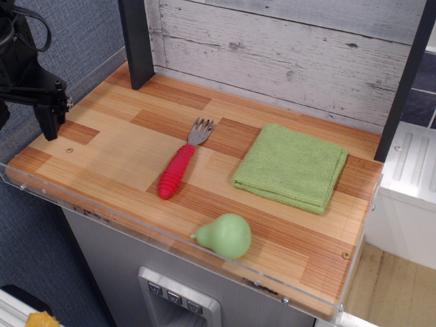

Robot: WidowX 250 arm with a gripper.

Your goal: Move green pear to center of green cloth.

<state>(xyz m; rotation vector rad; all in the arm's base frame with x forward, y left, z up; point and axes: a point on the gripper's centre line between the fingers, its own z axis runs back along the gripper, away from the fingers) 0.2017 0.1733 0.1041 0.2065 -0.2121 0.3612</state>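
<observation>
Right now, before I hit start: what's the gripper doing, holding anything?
Gripper: holding nothing, over the table's far left corner; it is open. The green pear lies untouched at the front edge.

Robot test bench dressed as a toy kitchen, set inside a lab or office-type room. Wooden countertop [122,146] in butcher-block pattern, edged with a clear acrylic lip [170,235]. Backdrop is a whitewashed plank panel [272,48], framed by dark metal posts [138,41]. Below the counter, a grey cabinet front with a small button panel [178,298], appliance-like. Props are playthings: a fork with a red ribbed handle [180,165], a plastic green pear [226,236], a folded green cloth [291,167]. Blue-grey fabric partition [82,34] at left; black robot arm [30,75] at the counter's left edge.
</observation>
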